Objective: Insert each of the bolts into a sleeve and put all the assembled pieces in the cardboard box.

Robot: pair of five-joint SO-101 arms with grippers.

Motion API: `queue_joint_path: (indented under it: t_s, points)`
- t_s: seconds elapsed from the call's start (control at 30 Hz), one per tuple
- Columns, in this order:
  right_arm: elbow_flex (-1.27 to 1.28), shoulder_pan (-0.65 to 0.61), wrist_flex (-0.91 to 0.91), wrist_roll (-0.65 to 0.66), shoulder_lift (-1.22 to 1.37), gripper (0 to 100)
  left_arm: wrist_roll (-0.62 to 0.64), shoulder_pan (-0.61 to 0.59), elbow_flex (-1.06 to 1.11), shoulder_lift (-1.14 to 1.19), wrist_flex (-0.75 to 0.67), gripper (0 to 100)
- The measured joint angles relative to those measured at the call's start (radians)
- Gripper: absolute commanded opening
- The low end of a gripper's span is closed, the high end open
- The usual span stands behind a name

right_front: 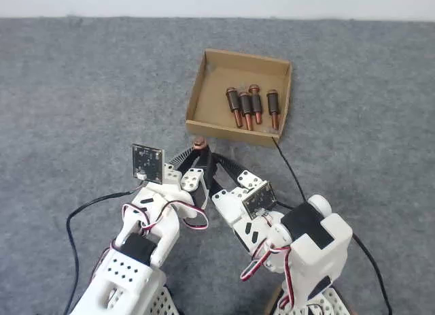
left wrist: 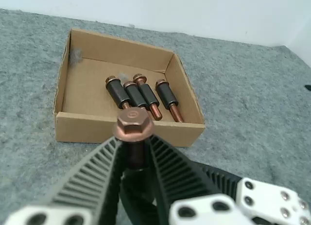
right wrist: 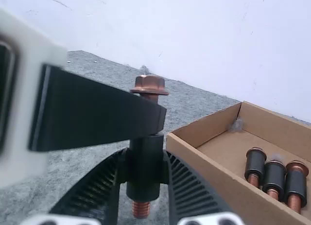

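Four pieces [right_front: 253, 105] already lie in the box [right_front: 228, 133]. Just before it, your left gripper [left wrist: 134, 143] clamps the last bolt [left wrist: 133, 124]. Your right gripper [right wrist: 145, 163] grasps its sleeve [right wrist: 145, 149], with the bolt already through. Only boxing looks left.

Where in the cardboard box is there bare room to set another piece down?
The left half of the cardboard box floor, between its left wall and the four assembled pieces, is bare. The right half is crowded. Outside its near wall, the left gripper and right gripper crowd the bolt.
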Motion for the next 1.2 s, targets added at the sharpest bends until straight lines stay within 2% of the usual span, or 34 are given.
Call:
queue_joint_path:
  t_s: [0.07, 0.3, 0.73, 1.0, 1.2]
  points:
    - [0.0, 0.0, 0.002, 0.0, 0.0, 0.7, 0.0, 0.0, 0.0, 0.0, 0.0, 3]
    - [0.002, 0.017, 0.008, 0.0, -0.002, 0.6, -0.002, -0.006, 0.0, 0.0, 0.003, 18]
    - [0.002, 0.029, 0.009, -0.002, -0.002, 0.6, -0.005, -0.008, 0.0, 0.002, 0.017, 18]
    - [0.002, 0.029, 0.068, -0.002, -0.002, 0.6, 0.009, -0.008, 0.0, 0.002, 0.017, 17]
    - [0.002, 0.038, 0.078, -0.002, -0.002, 0.6, 0.017, -0.081, -0.009, 0.002, 0.017, 0]
